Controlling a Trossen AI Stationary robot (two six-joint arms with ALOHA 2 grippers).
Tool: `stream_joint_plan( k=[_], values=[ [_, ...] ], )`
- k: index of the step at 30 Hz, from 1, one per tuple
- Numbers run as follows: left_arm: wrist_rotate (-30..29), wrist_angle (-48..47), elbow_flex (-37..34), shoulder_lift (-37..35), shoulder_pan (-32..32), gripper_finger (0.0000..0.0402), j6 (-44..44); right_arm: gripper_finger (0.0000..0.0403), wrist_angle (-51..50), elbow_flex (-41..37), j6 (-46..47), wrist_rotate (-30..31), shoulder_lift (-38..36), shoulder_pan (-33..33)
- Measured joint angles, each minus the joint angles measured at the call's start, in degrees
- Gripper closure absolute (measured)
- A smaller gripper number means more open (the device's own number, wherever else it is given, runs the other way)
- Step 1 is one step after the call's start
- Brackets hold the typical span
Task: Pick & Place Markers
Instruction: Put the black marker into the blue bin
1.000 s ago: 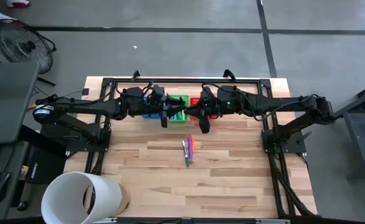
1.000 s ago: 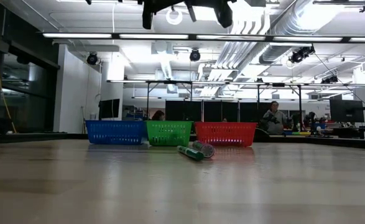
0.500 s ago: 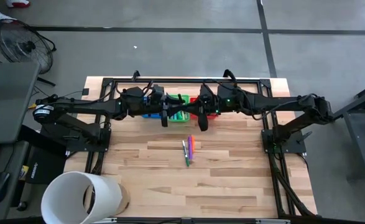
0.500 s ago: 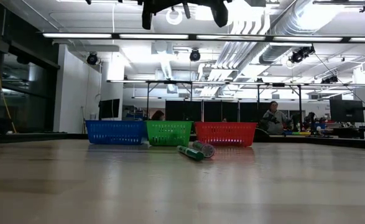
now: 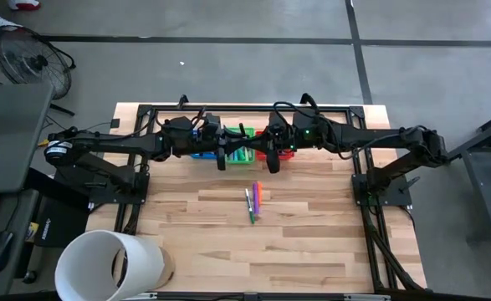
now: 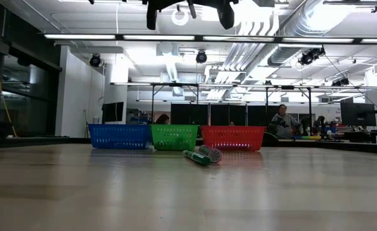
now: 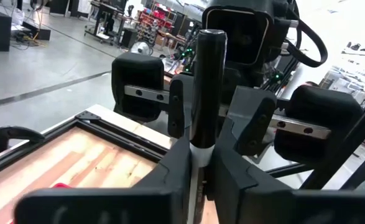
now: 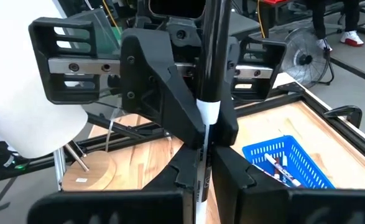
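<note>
Three loose markers, purple, green and orange, lie flat side by side mid-table (image 5: 253, 202), also seen from table height (image 6: 201, 155). Both arms reach in from the sides and meet high above the baskets at the far middle. My left gripper (image 5: 221, 159) is shut on a dark marker with a white band (image 7: 202, 93). My right gripper (image 5: 273, 163) faces it, shut on the same dark, white-banded marker (image 8: 212, 62). More markers lie in the blue basket (image 8: 288, 163). My left gripper pinches the dark marker between its two fingers at the white band (image 7: 198, 149). The marker's long dark part stands out past the fingers, lifted clear of the table. My right gripper pinches the dark marker between both fingers just below the white band (image 8: 206, 111). The dark shaft sticks out beyond the fingers, high above the table.
A blue (image 6: 119, 136), a green (image 6: 174, 136) and a red (image 6: 233, 137) mesh basket stand in a row at the far middle, under the grippers. A big white cylinder (image 5: 111, 266) stands at the near-left corner. Bare wood lies around the loose markers. People sit in the room behind.
My right gripper has drifted a little toward the table's left and far edge, still shut on the marker. The left arm and the markers on the table have kept still.
</note>
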Motion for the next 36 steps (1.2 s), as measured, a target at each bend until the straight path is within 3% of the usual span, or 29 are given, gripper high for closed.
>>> stream_joint_plan(
  k=[15, 23, 27, 33, 36],
  values=[
    [-0.2, -0.1, 0.0, 0.0, 0.0, 0.037, 0.2, 0.0385, -0.6, 0.0, 0.1, 0.1, 0.0, 0.0],
    [-2.2, -0.1, 0.0, 0.0, 0.0, 0.037, -0.3, 0.0271, -0.8, 0.0, 0.9, 0.5, 0.0, -0.5],
    [-6.4, -1.2, 0.0, 0.0, 0.0, 0.037, -0.3, 0.0221, -2.4, 0.0, 2.3, 0.5, -1.1, -2.1],
    [-16.9, -8.7, 0.0, 0.0, 0.0, 0.037, -2.2, 0.0184, -11.9, 0.0, 2.0, 6.3, -4.8, -5.0],
    [-17.8, -14.6, 0.0, 0.0, 1.4, 0.037, -2.4, 0.0182, -17.8, 0.0, 0.6, 8.1, -6.9, -6.4]
  ],
)
